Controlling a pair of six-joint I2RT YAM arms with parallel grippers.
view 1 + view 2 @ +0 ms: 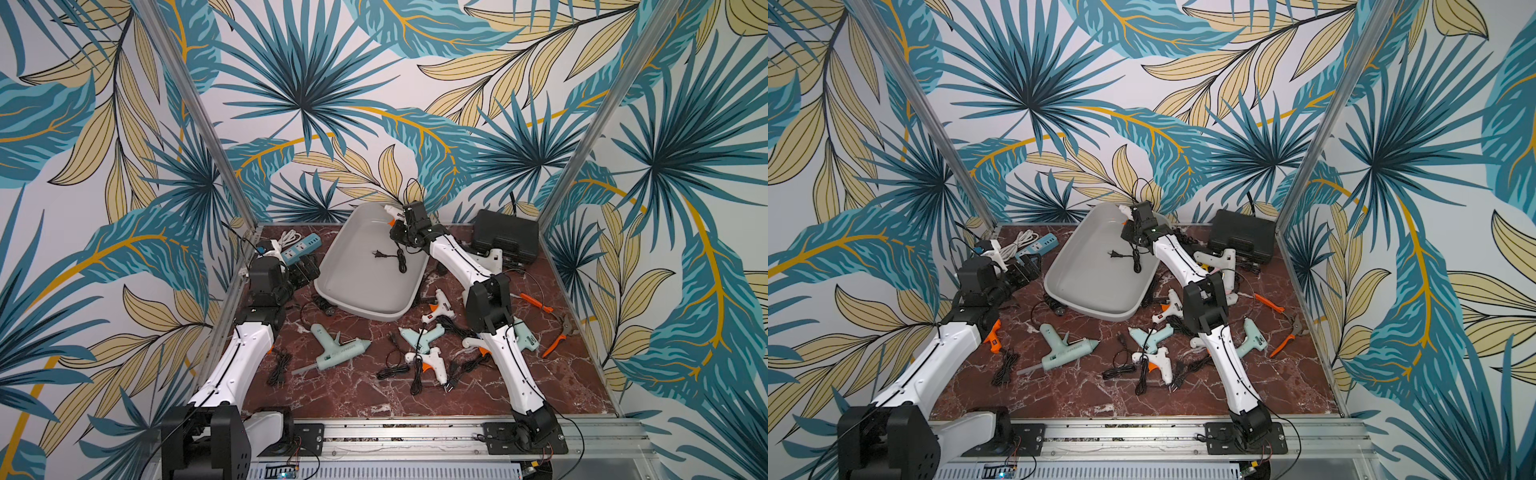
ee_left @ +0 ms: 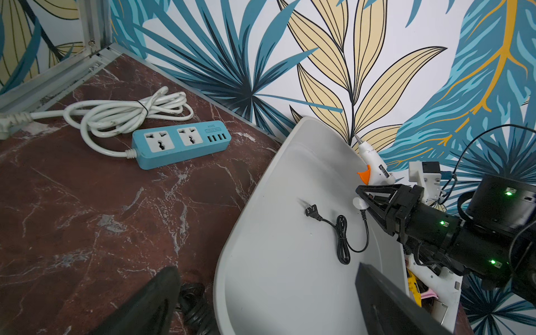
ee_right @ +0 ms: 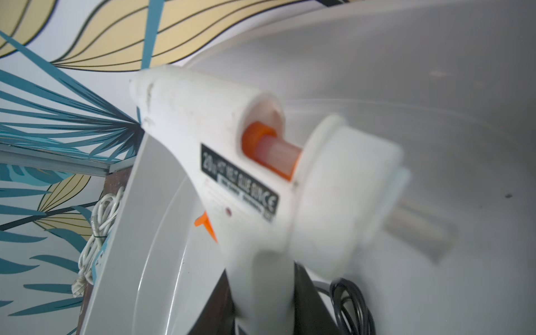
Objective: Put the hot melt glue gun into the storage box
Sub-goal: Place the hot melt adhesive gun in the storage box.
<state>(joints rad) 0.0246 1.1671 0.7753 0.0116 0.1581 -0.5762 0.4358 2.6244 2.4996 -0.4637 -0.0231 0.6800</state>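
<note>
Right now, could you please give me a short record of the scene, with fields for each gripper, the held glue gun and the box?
right gripper: shut on the white glue gun, gripping its handle
white glue gun: held over the far end of the storage box, nozzle up, not yet laid down
cord: hangs into the box, plug lying on its floor
left gripper: open, empty, beside the box
table: several other glue guns lying loose
task status: not done
</note>
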